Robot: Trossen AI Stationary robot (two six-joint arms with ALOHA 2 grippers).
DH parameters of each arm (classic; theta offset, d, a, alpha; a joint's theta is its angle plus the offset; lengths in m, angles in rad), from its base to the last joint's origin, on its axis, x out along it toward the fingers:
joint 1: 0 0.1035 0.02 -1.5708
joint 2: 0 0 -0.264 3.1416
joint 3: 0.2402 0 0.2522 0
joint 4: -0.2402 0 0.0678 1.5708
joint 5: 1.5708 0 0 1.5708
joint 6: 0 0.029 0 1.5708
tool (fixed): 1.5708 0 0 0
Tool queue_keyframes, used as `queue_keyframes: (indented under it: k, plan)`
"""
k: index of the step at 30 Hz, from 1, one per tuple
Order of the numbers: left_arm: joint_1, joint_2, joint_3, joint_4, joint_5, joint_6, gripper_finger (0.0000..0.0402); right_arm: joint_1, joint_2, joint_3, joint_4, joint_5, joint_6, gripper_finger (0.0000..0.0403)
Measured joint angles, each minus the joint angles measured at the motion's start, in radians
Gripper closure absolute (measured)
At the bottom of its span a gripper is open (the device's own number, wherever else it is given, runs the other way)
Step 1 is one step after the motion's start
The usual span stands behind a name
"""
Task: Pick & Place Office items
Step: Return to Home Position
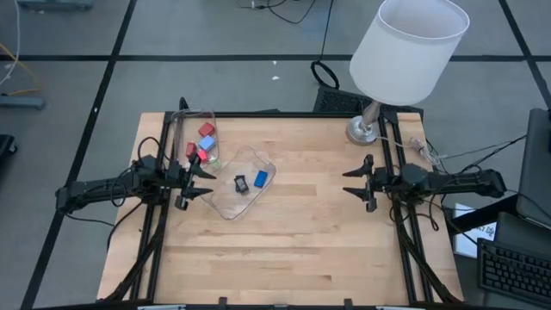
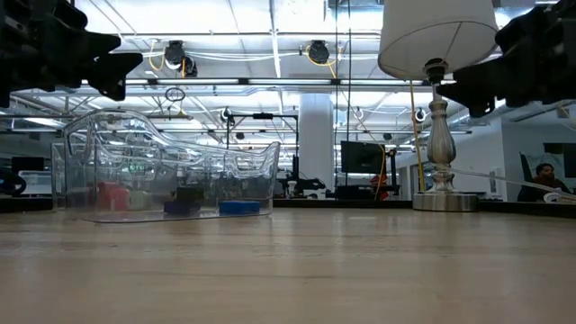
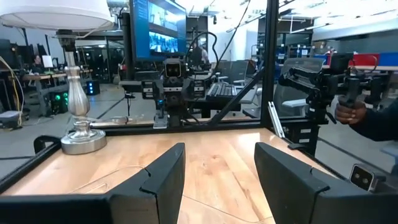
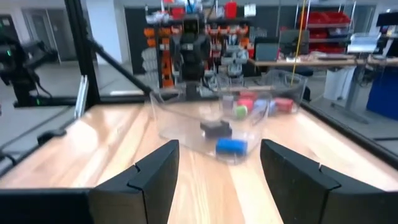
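A deep clear bin (image 1: 225,200) rests on the table and holds a flat black piece (image 1: 240,182) and a flat blue piece (image 1: 262,178). Behind it, a taller clear container (image 1: 182,129) holds red cubes (image 1: 207,130), a blue cube (image 1: 207,143) and a green bit (image 1: 213,158). My left gripper (image 1: 209,182) hovers open at the bin's left rim. My right gripper (image 1: 348,182) hangs open over bare wood to the right, facing the bin. The right wrist view shows the black piece (image 4: 216,128), the blue piece (image 4: 231,146) and the cubes (image 4: 283,104) beyond my right gripper (image 4: 217,163).
A white-shaded lamp (image 1: 405,47) stands with its metal base (image 1: 365,130) at the far right corner, cords trailing off the right edge. Black frame rails run along the table's sides. Bare wood lies between the bin and the right gripper and toward the near edge. A person's hand (image 3: 352,112) shows beyond the table.
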Motion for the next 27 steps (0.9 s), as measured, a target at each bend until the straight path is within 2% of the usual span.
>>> queue_keyframes:
  k: [27]
  plan:
    - [0.0,0.0,0.0,0.0,0.0,-0.004,0.0206,0.001,0.007,-0.001,-0.007,0.0,0.017,0.0183]
